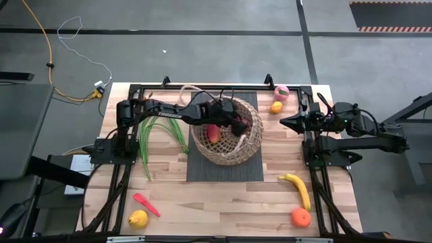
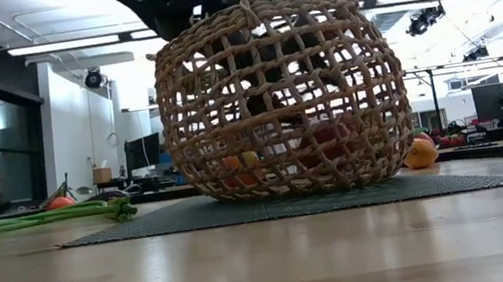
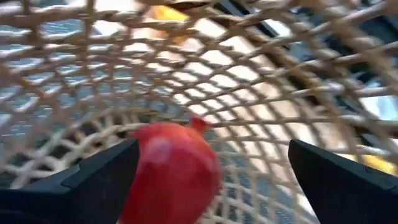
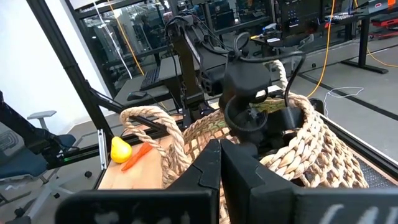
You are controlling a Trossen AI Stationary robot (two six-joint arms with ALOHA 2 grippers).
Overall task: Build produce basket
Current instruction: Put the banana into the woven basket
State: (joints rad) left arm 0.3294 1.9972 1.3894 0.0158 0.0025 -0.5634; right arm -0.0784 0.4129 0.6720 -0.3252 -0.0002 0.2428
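The left gripper [image 1: 236,126] reaches down into the basket [image 1: 251,150], which sits on a dark mat [image 1: 202,169] at the middle of the worktop [image 1: 223,202]. Its jaws stand wide apart and hold nothing. Between the two dark fingers [image 3: 93,180], just ahead of them, a red fruit [image 3: 174,171] lies on the basket floor (the left wrist view shows it close to one finger, though whether it touches cannot be told). Through the weave in the low view another orange-yellow piece [image 2: 241,168] shows beside it at the bottom of the basket.

The right gripper [image 1: 283,122] waits at the basket's right side, outside the rim, with its jaws pressed together and nothing in them.

The remaining produce lies out on the worktop. The green bean stalks [image 1: 152,138] lie behind the left jaws, just off the mat's left edge. A pink fruit [image 1: 281,92] and a small orange fruit [image 1: 277,107] sit near the right jaws, towards the worktop's far edge. The banana [image 1: 298,189] and an orange [image 1: 301,217] lie well away from both jaws at the near right corner. A red pepper [image 1: 146,204] and a lemon [image 1: 138,219] lie well away at the near left corner.
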